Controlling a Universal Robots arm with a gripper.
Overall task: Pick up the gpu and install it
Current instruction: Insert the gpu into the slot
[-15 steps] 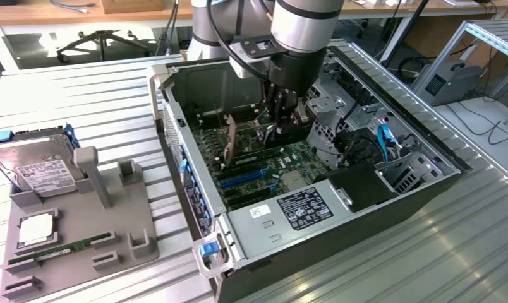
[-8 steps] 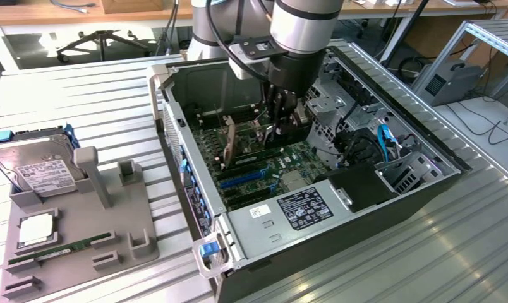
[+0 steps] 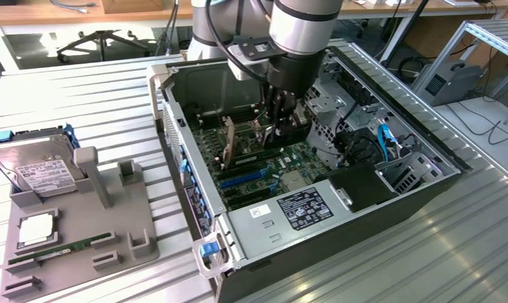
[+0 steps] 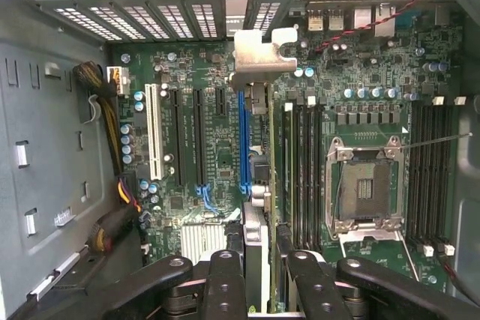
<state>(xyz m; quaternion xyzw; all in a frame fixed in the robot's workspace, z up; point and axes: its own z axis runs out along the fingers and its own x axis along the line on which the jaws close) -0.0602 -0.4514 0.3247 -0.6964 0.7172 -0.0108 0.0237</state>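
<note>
Jaws pinching the gpu [image 4: 259,207] edge-on, the gripper [image 3: 279,126] reaches down inside the open computer case [image 3: 423,151], holding the thin card upright over the motherboard [image 4: 217,133] with its silver bracket [image 4: 259,54] toward the rear slot covers and its lower edge beside the blue expansion slot [image 4: 243,140]. Outside the case, at the exterior view's left, a grey fixture [image 3: 77,246] on the slatted desk [image 3: 69,95] carries a hard drive [image 3: 35,167] and a green memory stick [image 3: 56,251].

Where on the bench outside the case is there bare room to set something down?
Bare slatted bench lies between the grey parts holder and the computer case, and more at the exterior view's lower right. Crowded: the holder carries a hard drive, and the gripper holds the gpu inside the case.
</note>
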